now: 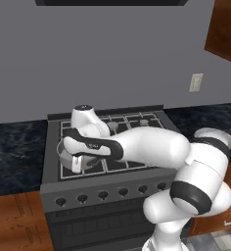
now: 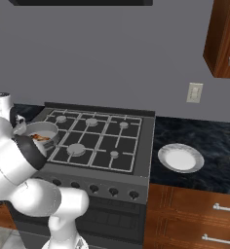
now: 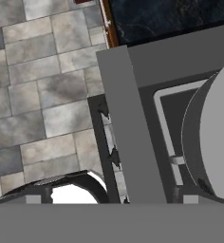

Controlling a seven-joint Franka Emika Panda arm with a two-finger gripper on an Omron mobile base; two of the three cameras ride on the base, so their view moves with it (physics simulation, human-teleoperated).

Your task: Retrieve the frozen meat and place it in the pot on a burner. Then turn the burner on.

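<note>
The grey pot point(image 2: 39, 132) stands on the stove's front left burner. A brown-orange piece of frozen meat point(image 2: 40, 138) lies inside it. From the left base view the pot point(image 1: 66, 153) is partly covered by my wrist and hand. My gripper point(image 1: 77, 165) hangs over the pot's near rim, close to the stove's front edge. In the hand view the pot's grey side point(image 3: 213, 137) sits at the right, and the gripper point(image 3: 111, 200) shows two tips far apart at the bottom corners with nothing between them.
A row of dark knobs point(image 1: 103, 195) runs along the stove's front panel point(image 2: 94, 188). A white plate point(image 2: 180, 158) rests on the dark counter right of the stove. Tiled floor point(image 3: 42, 85) lies below the stove front.
</note>
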